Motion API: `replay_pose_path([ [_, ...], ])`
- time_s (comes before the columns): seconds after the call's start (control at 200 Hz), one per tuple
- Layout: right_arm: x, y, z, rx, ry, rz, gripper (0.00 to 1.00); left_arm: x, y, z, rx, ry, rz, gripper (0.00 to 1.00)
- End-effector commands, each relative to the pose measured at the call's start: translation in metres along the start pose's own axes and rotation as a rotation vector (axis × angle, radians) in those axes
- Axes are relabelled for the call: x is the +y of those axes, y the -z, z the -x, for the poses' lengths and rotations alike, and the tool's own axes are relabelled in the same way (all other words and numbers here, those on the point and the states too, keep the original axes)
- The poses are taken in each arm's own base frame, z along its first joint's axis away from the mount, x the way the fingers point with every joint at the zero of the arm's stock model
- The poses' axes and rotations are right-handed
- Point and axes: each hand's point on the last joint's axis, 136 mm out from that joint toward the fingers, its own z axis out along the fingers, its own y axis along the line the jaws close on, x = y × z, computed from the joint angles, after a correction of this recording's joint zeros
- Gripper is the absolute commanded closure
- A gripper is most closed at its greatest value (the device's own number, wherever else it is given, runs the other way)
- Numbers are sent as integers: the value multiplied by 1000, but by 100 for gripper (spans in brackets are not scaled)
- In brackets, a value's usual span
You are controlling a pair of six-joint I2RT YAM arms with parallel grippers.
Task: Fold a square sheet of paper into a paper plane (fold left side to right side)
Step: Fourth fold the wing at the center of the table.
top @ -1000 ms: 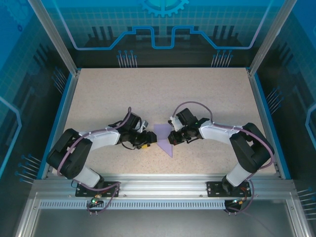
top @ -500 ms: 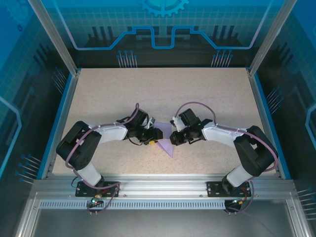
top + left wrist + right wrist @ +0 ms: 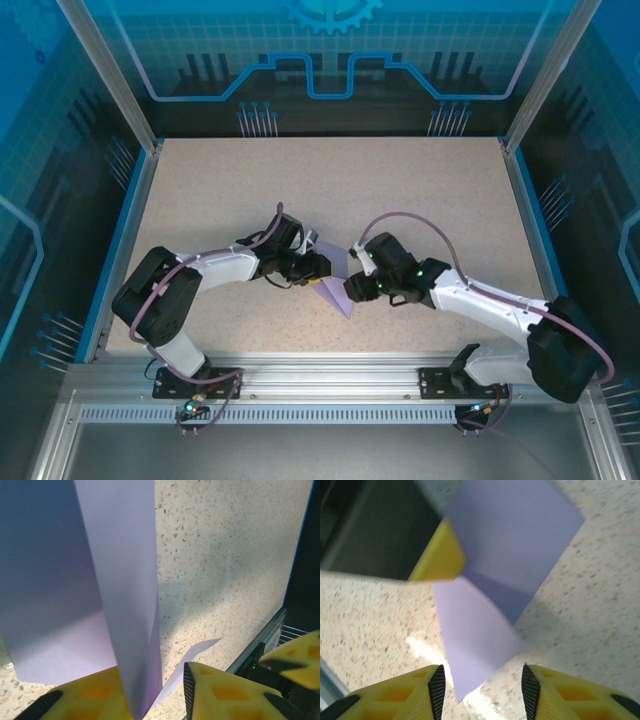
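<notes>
- Position: the square sheet of paper (image 3: 340, 292), lavender and part-folded, lies mid-table toward the near side, between the two grippers. Its pointed end faces near. One flap stands up off the table (image 3: 330, 180).
- Tool, left: the left gripper (image 3: 322, 270) has its jaws partly open, straddling the raised flap. In the left wrist view the flap rests against one finger (image 3: 95, 695), with a clear gap to the other. Nothing looks clamped.
- Tool, right: the right gripper (image 3: 358, 287) has its jaws spread wide, raised above the table by the sheet's pointed end, which lies below and beyond the fingers (image 3: 432, 692). It holds nothing.
- Risk: neither tool looks to be pinning the sheet. If the left closes and carries the flap rightward, the whole sheet could slide and the fold would land off the line.
- Risk: the flap sits tilted in the jaws, so a pinch there may set a stray crease or crumple the thin paper.
- Risk: the grippers are close together, and a rightward sweep could knock left fingers into right.
- Risk: if let go early, the flap would likely spring back.
</notes>
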Motion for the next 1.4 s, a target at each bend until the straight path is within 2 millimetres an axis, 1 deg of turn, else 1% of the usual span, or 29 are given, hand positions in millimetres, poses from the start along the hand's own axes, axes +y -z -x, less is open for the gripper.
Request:
replay_pose_path([
  [0.0, 4, -6, -12, -40, 9, -69, 52, -21, 10, 4, -12, -9, -30, 71],
  [0.075, 13, -12, -13, -52, 32, -82, 51, -25, 11, 6, -10, -5, -33, 71],
  [0.27, 24, -31, -12, -15, 72, -105, 51, -29, 11, 7, -5, 2, -34, 73],
  [0.505, 24, -46, -11, -4, 64, -128, 53, -29, 11, 8, -8, 19, -24, 76],
  [0.585, 23, -50, -13, 9, 63, -134, 54, -29, 12, 9, -9, 20, -21, 78],
  [0.755, 22, -56, -20, 37, 57, -137, 65, -30, 15, 9, -17, 16, -13, 78],
  [0.855, 22, -59, -24, 57, 56, -134, 74, -30, 18, 8, -23, 10, -5, 78],
  [0.96, 22, -62, -28, 77, 55, -127, 82, -31, 22, 8, -29, 0, 2, 72],
  [1.085, 22, -63, -34, 93, 44, -121, 88, -31, 32, 7, -45, -13, 18, 61],
  [1.24, 23, -64, -38, 103, 26, -96, 90, -27, 52, 9, -79, -11, 27, 46],
  [1.305, 23, -64, -38, 102, 18, -88, 91, -25, 64, 11, -109, -8, 29, 42],
  [1.396, 25, -63, -37, 94, 3, -61, 91, -16, 76, 12, -138, 10, 41, 39],
])
